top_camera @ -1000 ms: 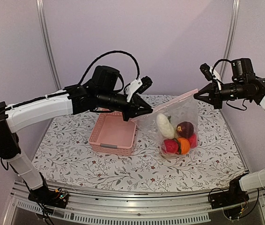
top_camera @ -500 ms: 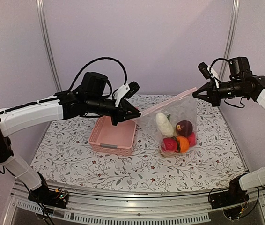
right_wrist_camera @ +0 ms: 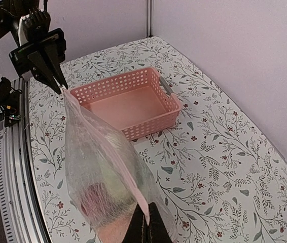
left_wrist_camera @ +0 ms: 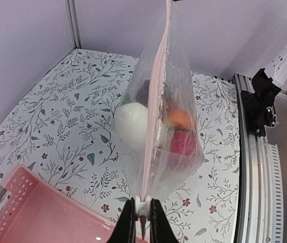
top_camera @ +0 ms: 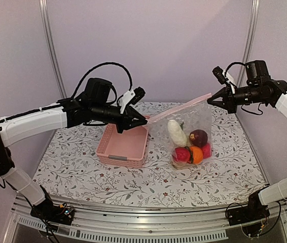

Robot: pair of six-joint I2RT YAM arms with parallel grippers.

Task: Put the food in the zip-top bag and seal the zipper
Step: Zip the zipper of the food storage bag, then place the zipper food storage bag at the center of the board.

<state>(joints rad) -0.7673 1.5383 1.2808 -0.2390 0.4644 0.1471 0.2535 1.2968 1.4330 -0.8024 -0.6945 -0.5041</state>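
Left gripper (top_camera: 143, 121) is pinched narrow on the left end of the zipper (top_camera: 178, 108), above the far right corner of the pink basket (top_camera: 123, 146). The basket sits on the desk (top_camera: 72, 167), left of centre. The zip-top bag (top_camera: 186, 121) hangs stretched between both grippers over the middle-right of the desk. The zipper is taut and slopes up to the right. In the left wrist view its two sides lie together as one pink line. The food is at the bag's bottom: white radish piece (top_camera: 175, 132), red piece (top_camera: 181, 154), orange piece (top_camera: 197, 154), maroon piece (top_camera: 199, 137). Cannot tell if the bag's bottom touches the desk. Right gripper (top_camera: 210, 100) is fully closed on the zipper's right end, near the far right edge of the desk.
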